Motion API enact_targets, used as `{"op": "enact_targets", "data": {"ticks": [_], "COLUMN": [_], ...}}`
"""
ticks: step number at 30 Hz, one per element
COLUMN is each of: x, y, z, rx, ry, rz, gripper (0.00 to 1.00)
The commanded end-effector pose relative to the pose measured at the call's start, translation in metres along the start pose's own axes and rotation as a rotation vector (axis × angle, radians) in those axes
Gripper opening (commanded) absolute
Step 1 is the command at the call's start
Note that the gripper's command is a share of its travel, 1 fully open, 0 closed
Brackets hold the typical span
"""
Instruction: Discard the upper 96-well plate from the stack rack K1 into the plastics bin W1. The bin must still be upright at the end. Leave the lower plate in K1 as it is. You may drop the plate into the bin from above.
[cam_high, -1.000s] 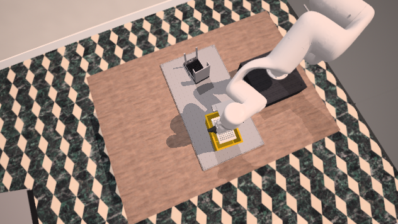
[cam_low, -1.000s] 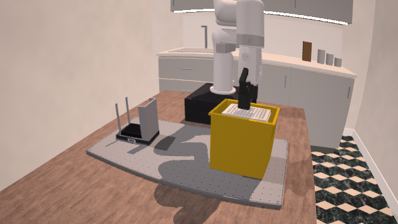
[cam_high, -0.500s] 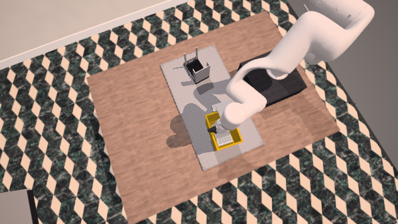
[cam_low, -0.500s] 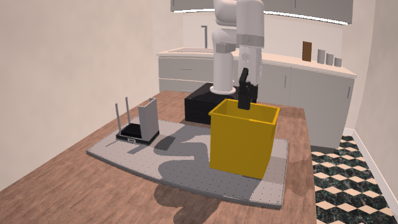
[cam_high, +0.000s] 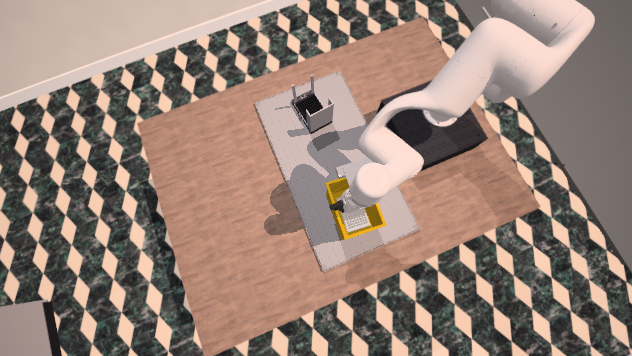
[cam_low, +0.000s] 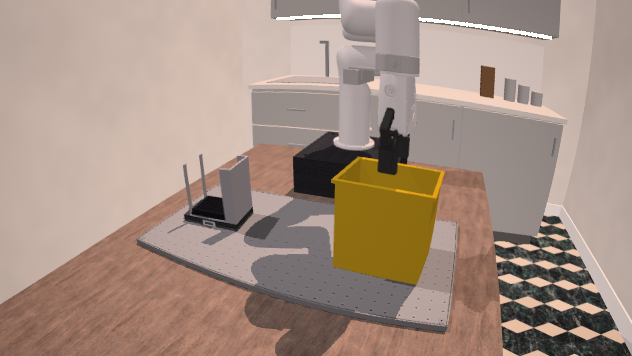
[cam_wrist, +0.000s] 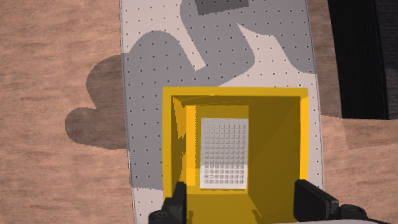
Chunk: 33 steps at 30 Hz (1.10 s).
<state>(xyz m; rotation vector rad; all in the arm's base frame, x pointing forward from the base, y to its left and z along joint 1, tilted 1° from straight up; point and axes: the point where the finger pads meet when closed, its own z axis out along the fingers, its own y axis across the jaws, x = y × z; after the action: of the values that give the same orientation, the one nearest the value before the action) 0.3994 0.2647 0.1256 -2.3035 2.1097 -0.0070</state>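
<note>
The yellow plastics bin W1 (cam_low: 385, 220) stands upright on the grey perforated mat; it also shows in the overhead view (cam_high: 356, 212) and the wrist view (cam_wrist: 235, 150). A white 96-well plate (cam_wrist: 224, 152) lies inside the bin, deep down near its floor, also seen from overhead (cam_high: 359, 220). My gripper (cam_wrist: 241, 199) (cam_low: 387, 160) is open and empty, its two black fingers apart just above the bin's rim. The stack rack K1 (cam_low: 220, 197) (cam_high: 312, 110) stands at the mat's other end with a dark plate (cam_low: 207, 207) in its base.
A black block (cam_low: 320, 167) under the arm's base stands behind the bin (cam_high: 432, 127). The mat (cam_low: 300, 250) lies on a wooden table. A kitchen counter runs along the back wall.
</note>
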Motion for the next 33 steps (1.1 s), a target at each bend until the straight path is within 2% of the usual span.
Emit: {"op": "enact_targets", "data": {"ticks": [1, 18, 33], "x": [-0.001, 0.000, 0.000], "y": [-0.001, -0.001, -0.001], "z": [-0.002, -0.042, -0.042], "rx": [0.004, 0.004, 0.004], "ry": [-0.002, -0.002, -0.002], "rz": [0.000, 0.000, 0.000], "gripper": [1.00, 1.00, 1.00]}}
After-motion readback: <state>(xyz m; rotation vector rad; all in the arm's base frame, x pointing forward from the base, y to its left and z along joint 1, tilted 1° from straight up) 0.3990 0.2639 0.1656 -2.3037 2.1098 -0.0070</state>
